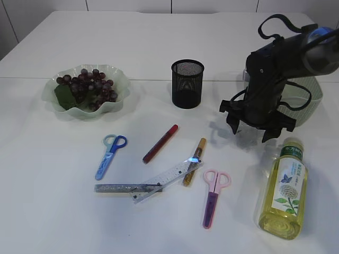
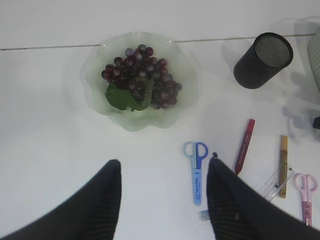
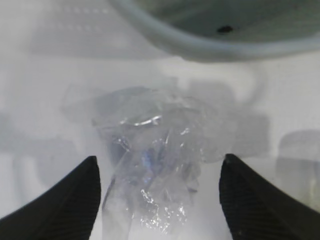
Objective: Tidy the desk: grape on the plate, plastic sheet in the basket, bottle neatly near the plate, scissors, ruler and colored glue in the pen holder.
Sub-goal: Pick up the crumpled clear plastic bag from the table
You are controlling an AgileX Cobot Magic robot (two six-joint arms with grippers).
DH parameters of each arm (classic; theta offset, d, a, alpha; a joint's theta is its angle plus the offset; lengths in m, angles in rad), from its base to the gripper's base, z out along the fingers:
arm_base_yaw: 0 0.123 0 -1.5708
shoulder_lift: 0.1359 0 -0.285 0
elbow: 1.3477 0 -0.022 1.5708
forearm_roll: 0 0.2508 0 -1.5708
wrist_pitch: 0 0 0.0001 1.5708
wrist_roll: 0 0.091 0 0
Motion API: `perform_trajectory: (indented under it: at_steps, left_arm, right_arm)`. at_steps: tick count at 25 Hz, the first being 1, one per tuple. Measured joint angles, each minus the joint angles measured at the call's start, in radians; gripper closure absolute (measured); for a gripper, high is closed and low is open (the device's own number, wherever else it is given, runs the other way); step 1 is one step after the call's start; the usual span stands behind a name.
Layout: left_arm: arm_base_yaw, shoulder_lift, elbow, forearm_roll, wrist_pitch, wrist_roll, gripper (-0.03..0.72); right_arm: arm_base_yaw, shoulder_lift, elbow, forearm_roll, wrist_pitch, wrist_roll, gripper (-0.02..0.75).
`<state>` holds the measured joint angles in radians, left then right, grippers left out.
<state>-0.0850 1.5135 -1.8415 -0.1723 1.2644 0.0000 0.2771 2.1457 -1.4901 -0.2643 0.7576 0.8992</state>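
The crumpled clear plastic sheet [image 3: 150, 165] lies on the white surface [image 1: 159, 42] just in front of the pale green basket [image 3: 200, 45], outside it. The right hand [image 3: 160, 195] hangs over the sheet with its dark fingers [image 3: 65, 200] spread wide on either side, gripping nothing. Near the basket, toward the camera, the bottle [image 1: 284, 190] of yellow liquid stands upright. Left of the basket stands the black mesh pen holder [image 1: 187, 83], with the red glue stick [image 1: 160, 143], gold glue stick [image 1: 194, 161], clear ruler [image 1: 167, 181], silver glitter stick [image 1: 124, 188], blue scissors [image 1: 110, 154] and pink scissors [image 1: 214, 196] scattered before it. Far left of the basket, grapes [image 2: 142, 75] sit on the green plate [image 2: 95, 65]. The left hand [image 2: 162, 200] hovers high above the table, partly open and empty.
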Motion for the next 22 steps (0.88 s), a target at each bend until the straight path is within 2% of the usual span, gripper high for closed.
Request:
perform_trajectory:
  at_steps: [10,12,18,22]
  left_arm:
    - [0.000,0.000,0.000,0.000,0.000,0.000,0.284]
    - [0.000,0.000,0.000,0.000,0.000,0.000,0.284]
    - [0.000,0.000,0.000,0.000,0.000,0.000,0.284]
    - [0.000,0.000,0.000,0.000,0.000,0.000,0.284]
  right_arm:
    - [0.000,0.016,-0.002,-0.002,0.000,0.000,0.174]
    - [0.000,0.016,-0.002,-0.002,0.000,0.000,0.224]
    - [0.000,0.016,-0.002,-0.002,0.000,0.000,0.482]
    - [0.000,0.016,-0.002,-0.002,0.000,0.000,0.549]
